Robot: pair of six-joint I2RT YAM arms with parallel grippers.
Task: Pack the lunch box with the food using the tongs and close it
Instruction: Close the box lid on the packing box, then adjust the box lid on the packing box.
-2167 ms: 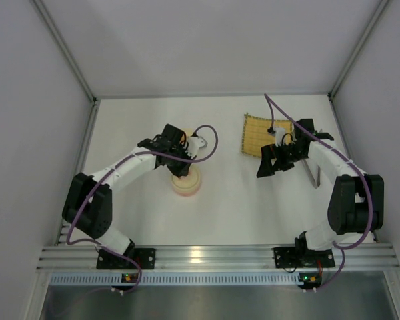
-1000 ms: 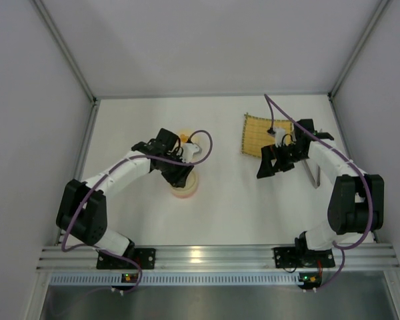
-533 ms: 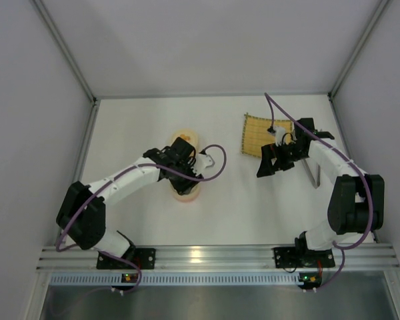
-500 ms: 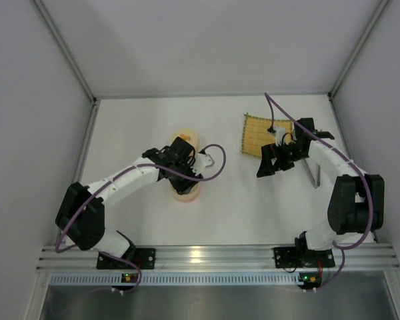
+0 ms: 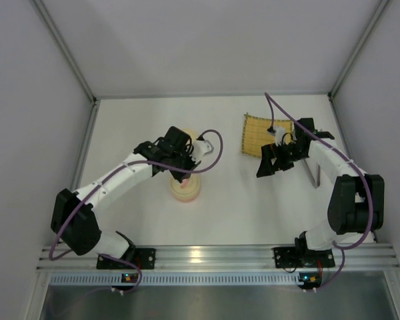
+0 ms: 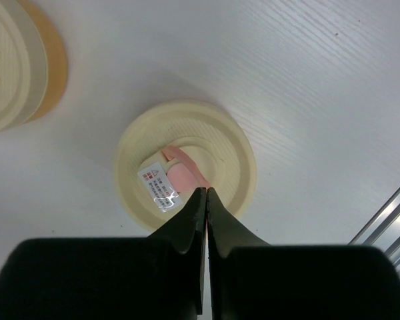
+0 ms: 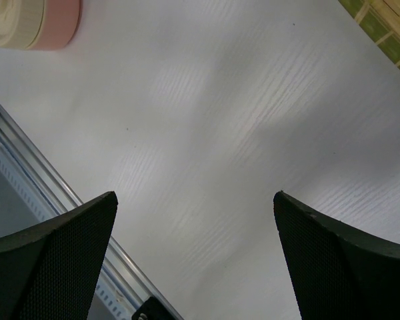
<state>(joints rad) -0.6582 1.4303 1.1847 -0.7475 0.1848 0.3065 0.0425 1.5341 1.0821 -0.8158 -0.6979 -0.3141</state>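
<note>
Yellow woven mat, white table, aluminium rail

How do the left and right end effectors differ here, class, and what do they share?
The left end effector is shut, its fingers pressed together; the right end effector stands wide open. The left end effector hangs over a round cream lid; the right end effector hangs over bare table near the bamboo mat. Both have black fingers and grip nothing.

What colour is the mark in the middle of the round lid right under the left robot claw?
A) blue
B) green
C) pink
C: in the left wrist view the lid has a pink mark just ahead of the left gripper, whose jaws are shut.
</note>
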